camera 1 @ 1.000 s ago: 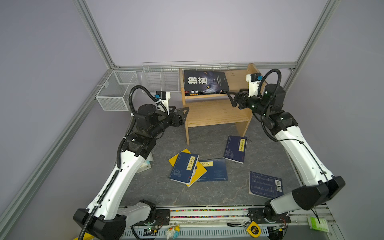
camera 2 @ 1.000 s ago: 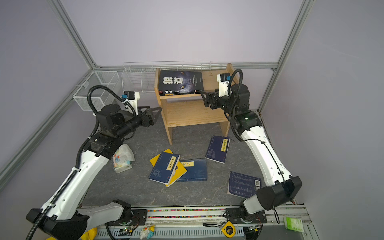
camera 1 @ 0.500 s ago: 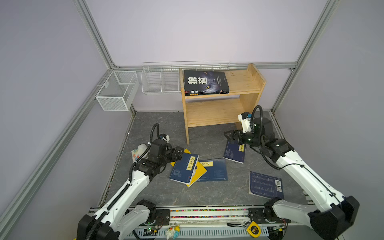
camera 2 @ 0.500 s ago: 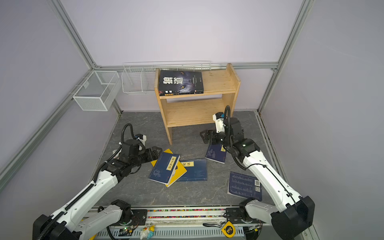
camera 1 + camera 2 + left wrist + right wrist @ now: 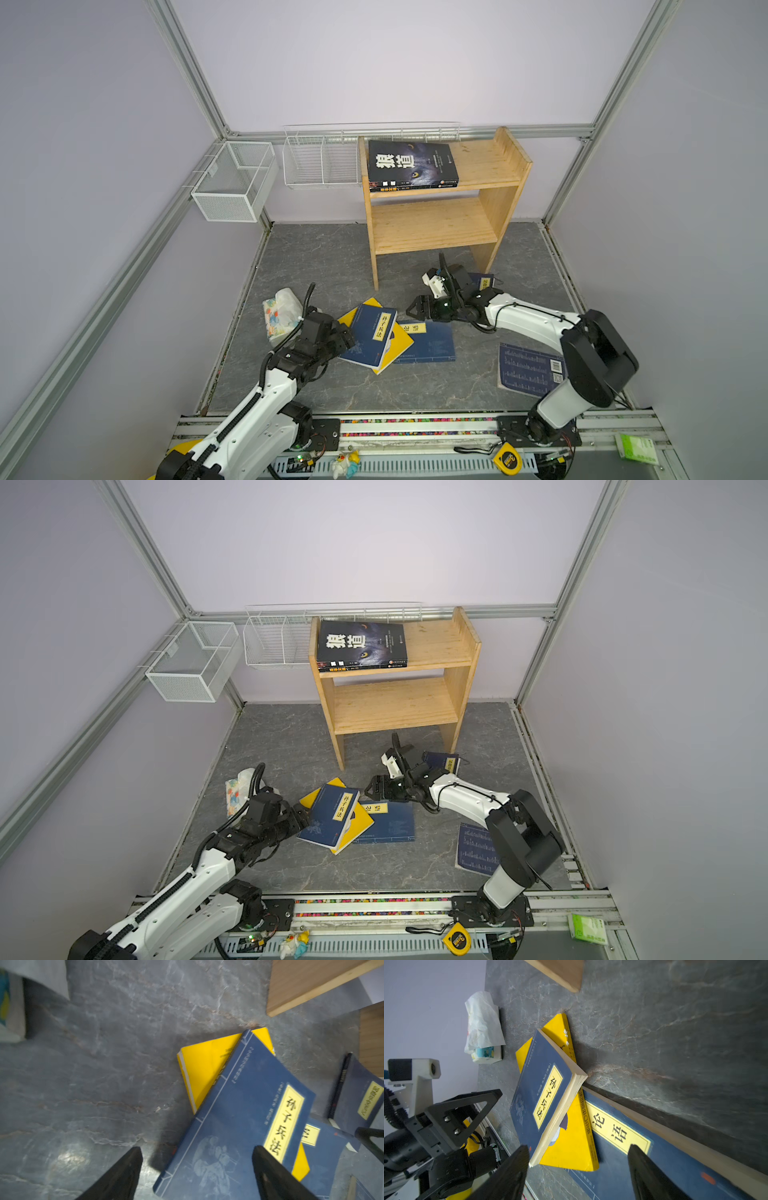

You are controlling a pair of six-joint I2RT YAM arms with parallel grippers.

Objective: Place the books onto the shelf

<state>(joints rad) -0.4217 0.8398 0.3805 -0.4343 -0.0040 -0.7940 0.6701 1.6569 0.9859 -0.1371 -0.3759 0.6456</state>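
The left gripper (image 5: 195, 1153) is spread wide and empty at the near-left edge of the top navy book (image 5: 372, 334), likely so it can pinch it. The right gripper (image 5: 577, 1151), wide and empty too, faces the yellow book (image 5: 571, 1147) underneath from the right. Black books (image 5: 411, 166) already lie on the far shelf (image 5: 482, 166).

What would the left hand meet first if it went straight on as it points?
Probably the navy paperback with the yellow title label, lying atop the bright yellow paperback: its near edge sits ahead between the open left hand's fingers. Depth is unclear.

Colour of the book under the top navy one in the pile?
Bright yellow book; clearest in right wrist view.
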